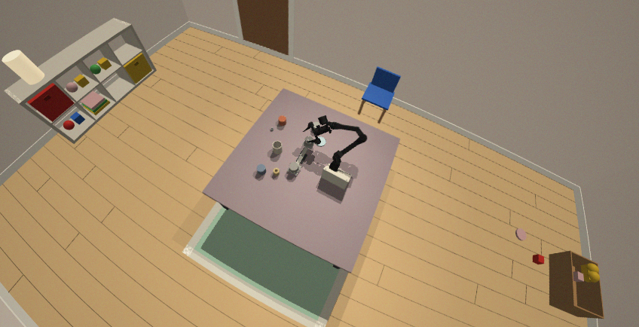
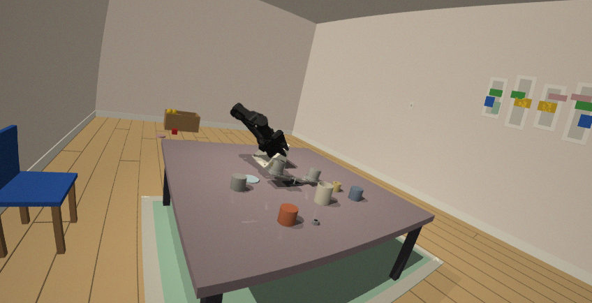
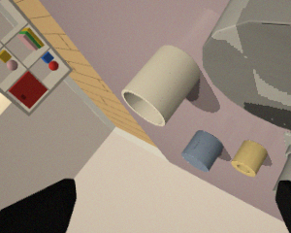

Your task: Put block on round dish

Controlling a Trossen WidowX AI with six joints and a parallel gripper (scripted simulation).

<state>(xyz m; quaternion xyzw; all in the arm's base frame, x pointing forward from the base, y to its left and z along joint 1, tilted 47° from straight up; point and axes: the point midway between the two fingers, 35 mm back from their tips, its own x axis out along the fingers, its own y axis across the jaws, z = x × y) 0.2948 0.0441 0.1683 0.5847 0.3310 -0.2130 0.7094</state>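
Observation:
Two grey cups stand on the ends of a small balance. One cup is on the dish side and looms large at upper right in the wrist view. The other cup stands on the far end. In the exterior view the beam appears to slope down toward this second cup. The round dish is pale blue, beside the first cup, with no block on it. My gripper is wide open and empty, close by the first cup. The block is hidden.
On the table stand a loose grey cylinder, an orange cylinder, a cream cup, a blue cylinder, a yellow ring and a small nut.

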